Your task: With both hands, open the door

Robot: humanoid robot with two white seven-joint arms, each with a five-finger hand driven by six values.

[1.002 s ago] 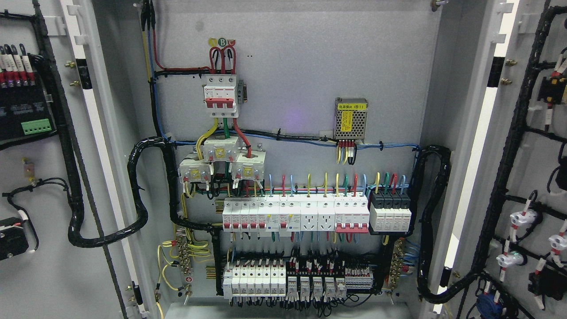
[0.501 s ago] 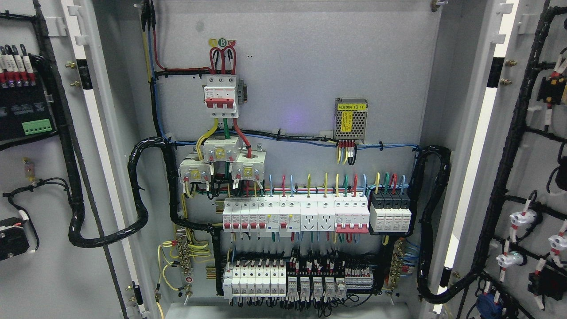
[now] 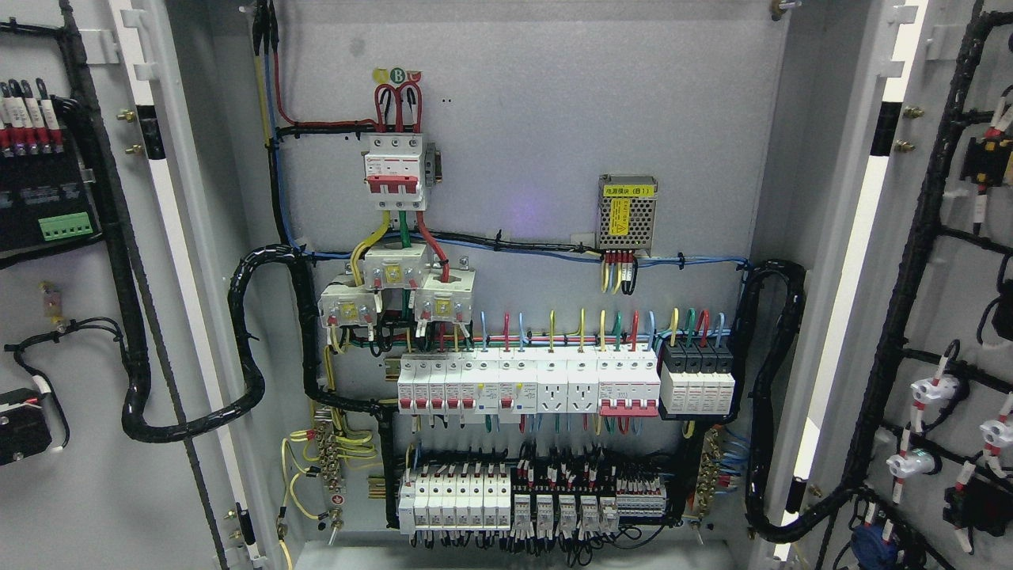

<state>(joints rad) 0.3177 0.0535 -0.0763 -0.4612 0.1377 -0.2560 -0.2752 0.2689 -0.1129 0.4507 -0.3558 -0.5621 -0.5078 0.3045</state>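
Hands unseen; both cabinet doors [image 3: 79,507] open.

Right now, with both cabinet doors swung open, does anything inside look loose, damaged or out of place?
Nothing stands out. Both doors, the left door and the right door, stand wide open. The breaker rows sit level, and the black cable looms are tied down. No robot hand is in view.

Robot body, head view: I find no part of it in frame. No arm, hand, casing, cable or marking of the rig shows at the lower edge or either side, so I log nothing.
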